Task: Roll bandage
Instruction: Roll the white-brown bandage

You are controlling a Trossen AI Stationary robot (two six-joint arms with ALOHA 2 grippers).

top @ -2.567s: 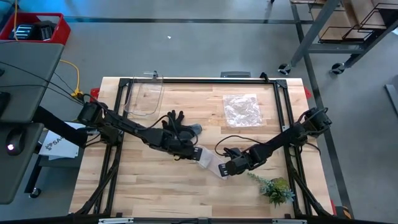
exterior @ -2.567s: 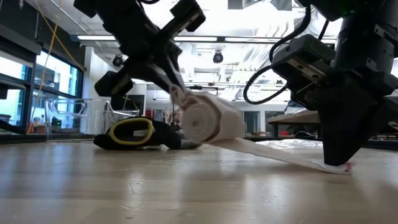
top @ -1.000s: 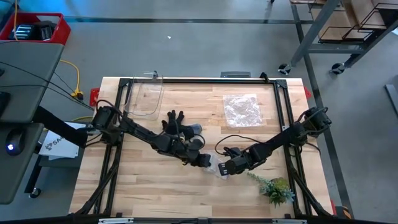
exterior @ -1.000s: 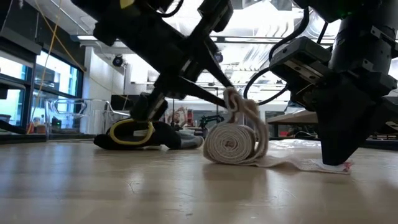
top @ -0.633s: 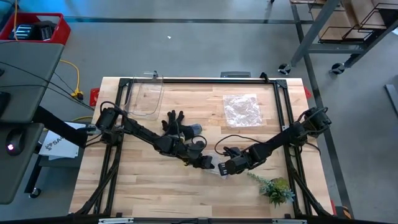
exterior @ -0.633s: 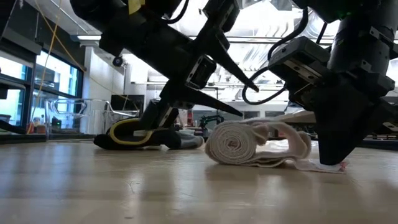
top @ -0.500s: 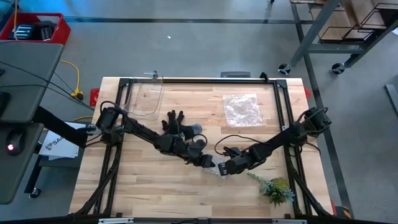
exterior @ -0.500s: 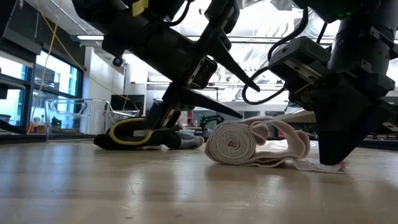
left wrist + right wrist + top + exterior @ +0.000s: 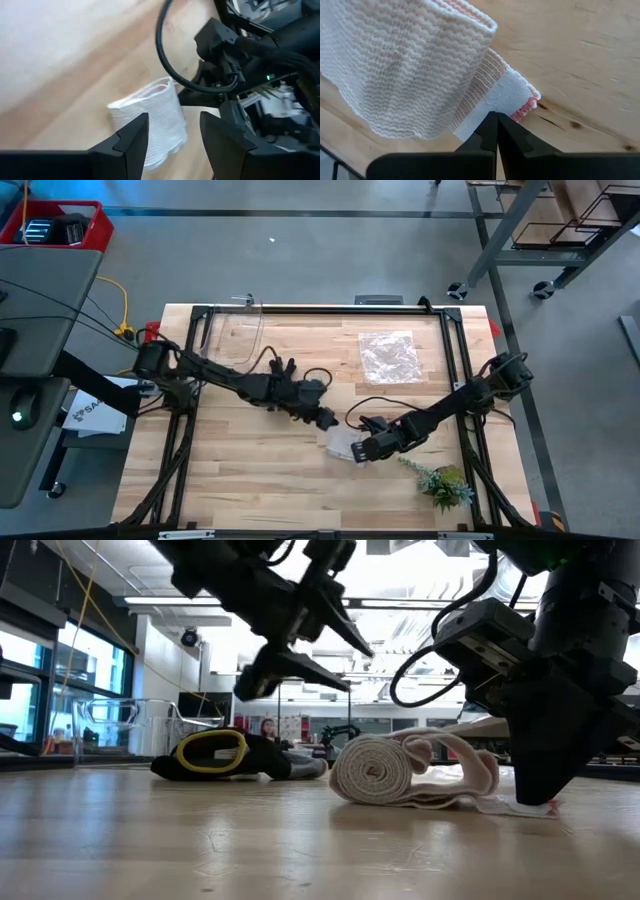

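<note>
Left gripper point(image 9: 345, 658) is off the roll now. A second ago its fingers were down on top of the bandage point(image 9: 400, 770); now I've got them lifted clear and hanging above it, jaws spread apart with nothing between them. From overhead the left gripper point(image 9: 325, 420) has backed away toward ten o'clock of the bandage point(image 9: 342, 443), closer to the glove point(image 9: 281, 372) than it was half a second ago. The left arm stretches in low from the nine o'clock side of the table point(image 9: 250, 480), elbow nearly straight.

The bandage itself is at rest now: mostly rolled, lying on its side on the wood a little past centre toward four o'clock, spiral end facing the low camera, a loose loop flopped over at its right. In the left wrist view the roll point(image 9: 150, 120) shows between my two open fingers point(image 9: 131, 137), not touching either.

Right gripper point(image 9: 535, 795) hasn't moved at all. It points steeply down, fingers point(image 9: 492, 131) closed to a single point, pinching the bandage point(image 9: 415, 65) tail flat against the tabletop. Right arm reaches in from three o'clock, with the plant sprig point(image 9: 443, 483) just beyond it toward five o'clock.
</note>
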